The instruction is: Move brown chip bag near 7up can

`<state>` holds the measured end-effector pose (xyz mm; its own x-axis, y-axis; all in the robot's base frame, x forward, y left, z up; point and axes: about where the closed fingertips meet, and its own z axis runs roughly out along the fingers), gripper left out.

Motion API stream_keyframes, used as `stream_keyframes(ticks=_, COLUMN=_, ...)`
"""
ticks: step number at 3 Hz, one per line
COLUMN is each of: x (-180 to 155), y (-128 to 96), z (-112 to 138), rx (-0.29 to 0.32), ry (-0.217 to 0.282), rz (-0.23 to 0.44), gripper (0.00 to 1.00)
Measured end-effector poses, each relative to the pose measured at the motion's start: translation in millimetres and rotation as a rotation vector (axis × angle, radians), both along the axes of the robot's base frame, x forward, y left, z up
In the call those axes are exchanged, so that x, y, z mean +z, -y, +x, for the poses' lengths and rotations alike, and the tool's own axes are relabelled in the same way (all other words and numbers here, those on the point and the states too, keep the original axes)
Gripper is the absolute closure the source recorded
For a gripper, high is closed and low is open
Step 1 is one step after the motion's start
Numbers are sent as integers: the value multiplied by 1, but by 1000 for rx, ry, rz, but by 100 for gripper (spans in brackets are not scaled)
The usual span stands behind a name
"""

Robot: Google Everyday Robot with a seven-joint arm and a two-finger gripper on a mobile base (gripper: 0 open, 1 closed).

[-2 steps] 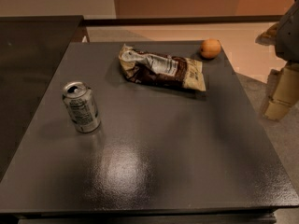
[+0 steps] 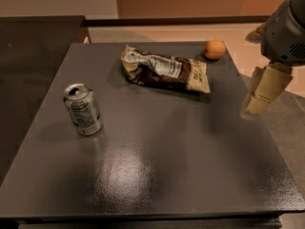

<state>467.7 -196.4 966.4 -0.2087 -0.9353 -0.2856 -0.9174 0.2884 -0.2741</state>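
Item one, desk (image 2: pixel 190 175): dark grey square top, glossy, with a patch of glare toward the near edge. Item two, chip bag (image 2: pixel 164 72): crumpled, brown in the middle with pale ends, lying flat along the far edge, its right end reaching toward the far right corner. Item three, can (image 2: pixel 83 109): silver-grey, upright, tab on top, standing near the left edge about midway along it; it is well apart from the bag, with bare desk between them. Item four, orange (image 2: pixel 214 49): small and round, at the far right corner, just beside the bag's right end and, as far as I can see, not touching it. Item five, gripper (image 2: pixel 259 97): I have it hanging just off the right edge of the desk, apart from every object; nothing shows in its hold, and it is spread wide open. Status, in my judgement: nothing of the task is done, the bag lying untouched and far from the can. Left to do: bring the gripper in over the right edge, take the bag, carry it toward the left edge and set it beside the can without tipping the can or disturbing the orange.
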Motion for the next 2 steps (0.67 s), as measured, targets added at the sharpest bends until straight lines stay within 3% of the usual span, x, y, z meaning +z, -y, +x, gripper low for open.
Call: stream_keyframes(ticks=2, x=-18, y=-51, z=66, rx=8, ry=76, rz=135, gripper=0)
